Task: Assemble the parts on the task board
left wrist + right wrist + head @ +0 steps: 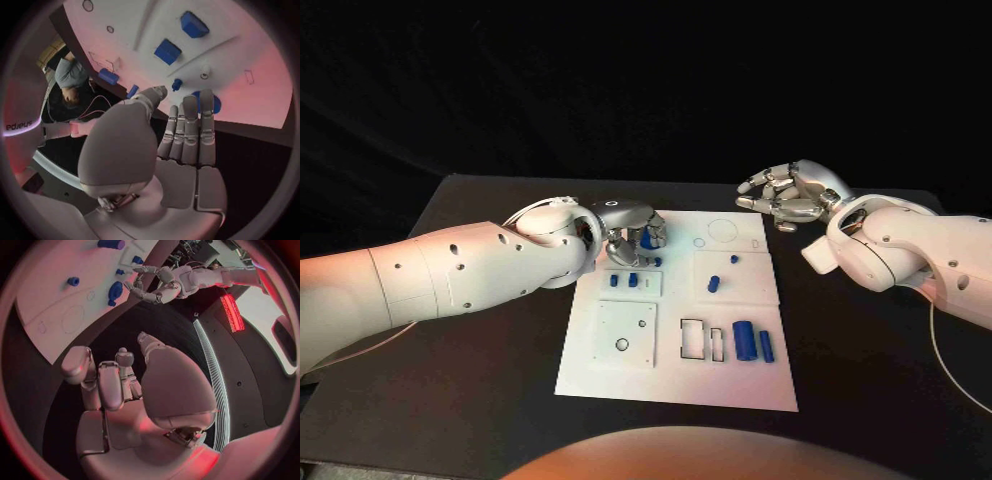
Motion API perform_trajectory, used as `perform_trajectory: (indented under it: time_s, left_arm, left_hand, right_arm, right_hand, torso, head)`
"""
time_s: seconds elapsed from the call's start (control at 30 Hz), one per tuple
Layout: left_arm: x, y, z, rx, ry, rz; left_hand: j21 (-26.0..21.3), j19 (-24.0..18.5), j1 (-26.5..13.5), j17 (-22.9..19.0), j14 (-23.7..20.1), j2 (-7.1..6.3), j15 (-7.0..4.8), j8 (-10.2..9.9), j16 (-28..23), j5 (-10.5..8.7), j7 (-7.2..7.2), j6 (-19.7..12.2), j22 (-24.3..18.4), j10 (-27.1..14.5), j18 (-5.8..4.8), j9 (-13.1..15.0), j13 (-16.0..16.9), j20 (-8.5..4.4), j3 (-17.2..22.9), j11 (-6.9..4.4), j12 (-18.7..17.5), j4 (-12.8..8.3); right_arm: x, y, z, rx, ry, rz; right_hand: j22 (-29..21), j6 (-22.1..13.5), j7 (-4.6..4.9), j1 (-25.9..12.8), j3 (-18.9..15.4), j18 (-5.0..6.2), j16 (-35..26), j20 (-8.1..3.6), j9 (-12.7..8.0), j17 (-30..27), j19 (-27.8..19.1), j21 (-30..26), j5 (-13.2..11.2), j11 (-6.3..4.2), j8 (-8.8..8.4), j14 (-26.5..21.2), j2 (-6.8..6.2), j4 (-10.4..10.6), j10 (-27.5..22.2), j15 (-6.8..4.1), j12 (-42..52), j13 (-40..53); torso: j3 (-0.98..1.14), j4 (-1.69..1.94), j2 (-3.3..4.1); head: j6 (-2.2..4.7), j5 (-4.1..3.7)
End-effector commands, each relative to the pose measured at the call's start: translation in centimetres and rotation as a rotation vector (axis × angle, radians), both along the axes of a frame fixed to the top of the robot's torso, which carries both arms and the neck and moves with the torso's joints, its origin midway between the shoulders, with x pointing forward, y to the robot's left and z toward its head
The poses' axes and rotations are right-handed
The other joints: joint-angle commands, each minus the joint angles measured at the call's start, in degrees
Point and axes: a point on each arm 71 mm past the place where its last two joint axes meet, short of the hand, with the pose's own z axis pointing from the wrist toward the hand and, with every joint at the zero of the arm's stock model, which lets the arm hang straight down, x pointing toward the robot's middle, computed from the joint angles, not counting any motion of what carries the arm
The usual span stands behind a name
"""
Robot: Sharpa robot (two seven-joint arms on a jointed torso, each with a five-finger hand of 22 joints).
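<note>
The white task board (682,385) lies mid-table. My left hand (629,225) hovers over its far left corner, fingers bent downward and holding nothing. Just past its fingertips (187,107) lies a round blue part (214,104), also seen under the hand (646,243). A small blue peg (177,84) stands close by. Two blue blocks (612,280) (633,280) sit in a recess nearer me. My right hand (788,195) hangs above the black table beyond the board's far right corner, fingers loosely bent and apart, empty.
A thick blue cylinder (743,340) and a thin one (766,345) lie at the board's near right, beside empty rectangular slots (692,340). Two small blue pieces (714,283) (734,258) sit mid-board. Bare black table (877,380) surrounds the board.
</note>
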Motion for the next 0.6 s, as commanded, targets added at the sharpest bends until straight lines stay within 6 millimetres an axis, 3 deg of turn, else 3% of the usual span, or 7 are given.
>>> perform_trajectory:
  time_s: [0.03, 0.33, 0.6]
  left_arm:
    - [-0.1, -0.34, -0.25, 0.078, -0.04, -0.046]
    - [0.03, -0.72, -0.48, 0.105, -0.029, -0.045]
    - [0.25, -1.22, -0.73, 0.123, -0.013, -0.05]
  left_hand:
    - [3.2, 2.1, -0.3, 0.1, 1.0, 0.35, 0.08, -0.5, 1.7, -0.4, -0.09, 0.8, 3.2, 0.4, 0.16, -0.3, -0.4, -0.03, -0.5, -0.24, -0.2, 0.2]
    - [7.7, 4.0, 0.6, -0.6, 1.4, 0.96, -0.04, -1.3, 4.3, -0.19, 0.39, 2.8, 7.8, 0.9, -0.46, -0.7, -1.5, -0.14, 0.0, -0.32, -0.4, 0.7]
    - [13.2, 7.0, 1.2, 0.2, 3.3, 1.03, -0.48, -2.2, 7.8, -0.2, 0.04, 5.6, 13.4, 3.6, -1.38, -1.2, -2.5, -0.49, 3.1, -0.83, -0.5, 0.9]
  right_arm:
    - [-0.09, 0.17, 0.01, -0.001, -0.007, 0.016]
    - [-0.1, 0.31, -0.01, 0.001, -0.007, 0.021]
    - [-0.11, 0.46, -0.03, 0.002, -0.007, 0.024]
  right_hand:
    - [0.0, -0.5, 0.04, 0.5, 0.1, 0.9, -0.4, 0.02, -0.1, 0.0, -0.4, -0.2, 0.3, -0.14, 0.39, 0.2, 0.1, 0.4, -0.4, -0.39, -0.2, -0.1]
    - [0.1, -0.5, 0.04, 0.5, 0.1, 0.88, -0.4, 0.01, -0.1, 0.1, -0.3, -0.1, 0.3, -0.14, 0.4, 0.3, 0.11, 0.4, -0.3, -0.4, -0.2, 0.0]
    - [0.1, -0.5, 0.04, 0.5, 0.1, 0.88, -0.4, 0.01, -0.1, 0.1, -0.3, -0.1, 0.3, -0.14, 0.4, 0.3, 0.11, 0.4, -0.3, -0.4, -0.2, 0.0]
  torso:
    - [0.08, 0.01, -0.01]
    - [0.09, 0.06, -0.02]
    - [0.03, 0.05, 0.05]
  head:
    - [-0.14, -0.12]
    - [-0.22, -0.28]
    - [-0.36, -0.26]
